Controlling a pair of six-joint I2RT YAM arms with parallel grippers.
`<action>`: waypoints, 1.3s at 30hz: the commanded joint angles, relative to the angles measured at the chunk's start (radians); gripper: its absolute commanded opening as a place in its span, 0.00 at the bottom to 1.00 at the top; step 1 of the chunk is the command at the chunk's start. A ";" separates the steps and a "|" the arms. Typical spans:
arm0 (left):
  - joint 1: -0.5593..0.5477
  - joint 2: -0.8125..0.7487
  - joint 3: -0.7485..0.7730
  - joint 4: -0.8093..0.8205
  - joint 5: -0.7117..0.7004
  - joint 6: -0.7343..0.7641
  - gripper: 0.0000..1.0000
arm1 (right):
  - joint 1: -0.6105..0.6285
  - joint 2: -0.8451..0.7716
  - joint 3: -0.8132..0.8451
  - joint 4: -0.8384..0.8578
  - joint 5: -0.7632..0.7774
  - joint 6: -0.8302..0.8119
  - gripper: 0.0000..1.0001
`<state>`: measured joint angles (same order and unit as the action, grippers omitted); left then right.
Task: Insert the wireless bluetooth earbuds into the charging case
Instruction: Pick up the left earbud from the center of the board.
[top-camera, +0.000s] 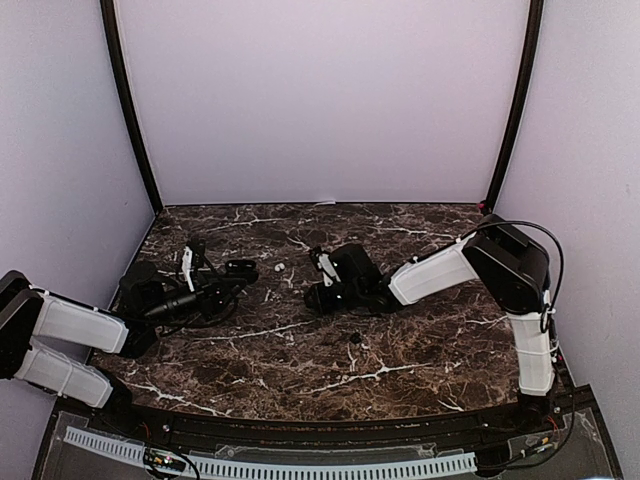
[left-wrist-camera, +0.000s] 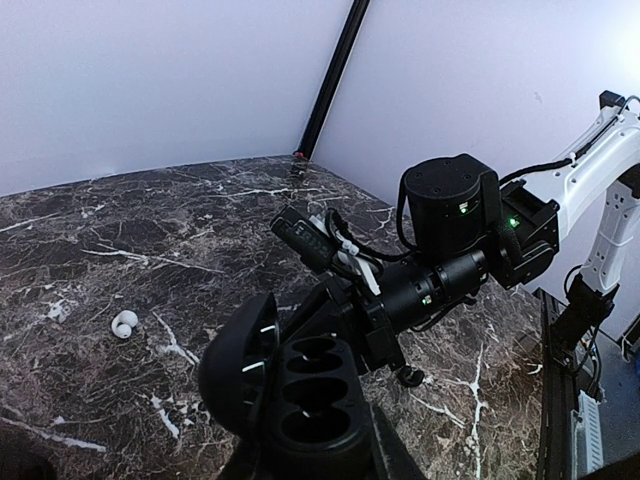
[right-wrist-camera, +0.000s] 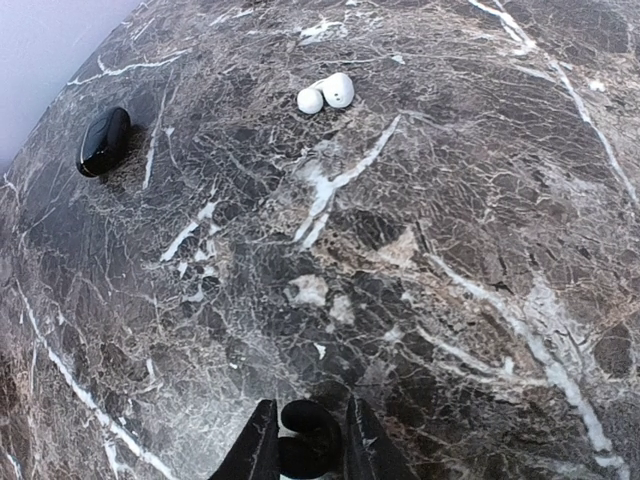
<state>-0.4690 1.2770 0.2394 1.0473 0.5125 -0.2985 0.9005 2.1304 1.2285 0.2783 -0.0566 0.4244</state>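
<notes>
My left gripper (left-wrist-camera: 315, 455) is shut on an open black charging case (left-wrist-camera: 320, 400), with its lid hinged up to the left and its wells empty. The case also shows in the top view (top-camera: 243, 268), held by the left gripper (top-camera: 232, 276). My right gripper (right-wrist-camera: 308, 445) is shut on a black earbud (right-wrist-camera: 305, 428) close above the marble, to the right of the case (top-camera: 318, 263). A white earbud (right-wrist-camera: 328, 92) lies on the table between the two grippers (top-camera: 279, 267) (left-wrist-camera: 124, 323). Another black earbud (top-camera: 355, 338) lies loose nearer the front (left-wrist-camera: 408, 376).
A glossy black oval thing (right-wrist-camera: 103, 140), perhaps a closed case, lies on the dark marble table (top-camera: 400, 380) to the left of the white earbud. Purple walls and black corner posts (top-camera: 130, 110) enclose the table on three sides.
</notes>
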 joint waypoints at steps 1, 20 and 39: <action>-0.002 -0.019 -0.017 0.025 0.006 0.012 0.17 | 0.012 0.013 0.004 0.039 -0.034 0.016 0.23; -0.004 -0.034 -0.018 0.014 0.006 0.019 0.17 | 0.010 -0.059 -0.029 0.045 0.029 0.002 0.33; -0.005 -0.036 -0.019 0.011 0.007 0.019 0.17 | 0.003 -0.031 -0.049 0.035 0.038 -0.002 0.22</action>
<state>-0.4694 1.2617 0.2394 1.0462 0.5125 -0.2916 0.9039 2.0819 1.1793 0.2916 -0.0269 0.4274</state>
